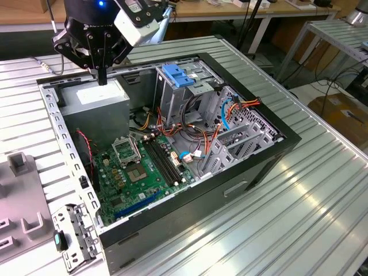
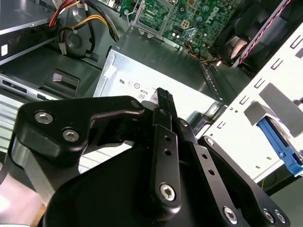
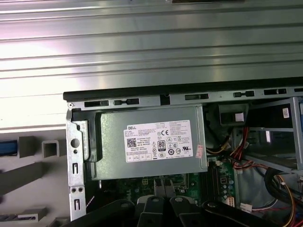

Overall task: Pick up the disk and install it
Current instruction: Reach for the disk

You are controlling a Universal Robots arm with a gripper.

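1. Gripper (image 1: 102, 77): fingers drawn together with nothing between them, as both the exterior view and the second wrist view (image 2: 162, 97) show. It hangs just above the power supply (image 1: 95, 98), at the far corner of the computer case (image 1: 276, 123) on the exterior view's left.
2. Disk: not in the gripper. I cannot tell where it lies.
3. Progress, as a judgement: the gripper is empty and no seated disk can be confirmed. Whether the work is at its start or its end cannot be told from this moment.
4. Power supply (image 3: 151, 142): grey metal box with a white sticker, set against the case's far wall, directly beneath the fingers.
5. Drive cage (image 1: 172, 100): tall metal frame with a blue handle (image 1: 179, 75), upright at the middle of the case's far side. It is the likely receiving place.
6. Motherboard (image 1: 138, 172): green, on the case floor towards the near edge.
7. Cables (image 1: 241, 106): red, orange and blue bundles beside the cage, a possible snag.
8. Table (image 1: 299, 201): ribbed metal, carrying the case. A grey fixture (image 1: 23, 201) and a loose bracket (image 1: 77, 236) sit at its near corner on the exterior view's left.
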